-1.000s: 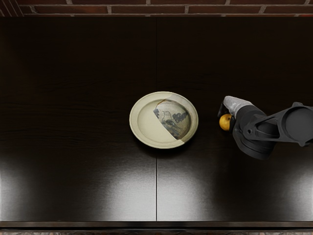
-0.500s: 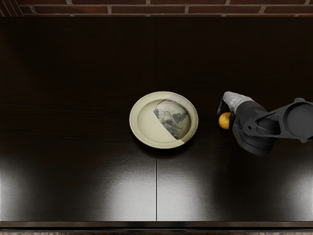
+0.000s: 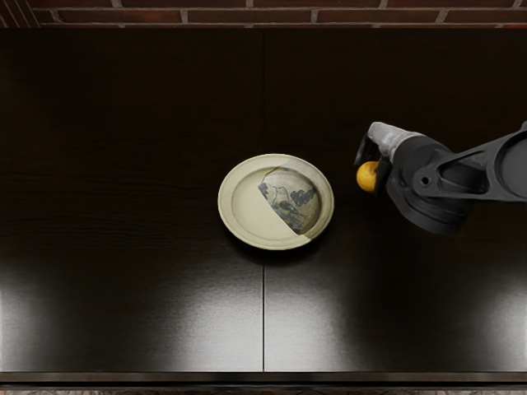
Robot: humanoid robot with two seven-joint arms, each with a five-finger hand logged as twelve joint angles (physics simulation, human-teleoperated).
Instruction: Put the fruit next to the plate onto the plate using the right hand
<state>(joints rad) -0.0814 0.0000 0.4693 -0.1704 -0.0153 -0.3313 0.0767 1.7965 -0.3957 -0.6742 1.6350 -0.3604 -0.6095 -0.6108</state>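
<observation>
A dark, glossy table (image 3: 132,288) fills nearly the whole view. A thin seam runs through its middle from 12 to 6 o'clock, and pale glare lies on the near half, toward 6 o'clock. Along the 12 o'clock edge a strip of brick wall (image 3: 247,15) shows behind the table.

The right arm (image 3: 461,173) comes in from the 3 o'clock edge. It is dark grey, with a flat link leading to a bulky round wrist housing that hides the table beneath it.

The plate (image 3: 235,185) lies flat near the table's centre, straddling the seam. It is round and cream, with a blue-grey picture on the part of its well toward 3 o'clock. Nothing rests on it.

The right hand (image 3: 380,146) sits at the arm's tip, at about 2 o'clock from the plate and apart from its rim. It has a pale grey back and dark fingers, and it is clasped around the fruit (image 3: 366,176), covering the fruit's 12 and 3 o'clock sides.

The fruit is small, round and yellow-orange. Only its side toward 9 o'clock peeks out below the fingers, against the wrist housing. It is between 2 and 3 o'clock of the plate, near the rim but not touching it, so it is not yet on the plate.
</observation>
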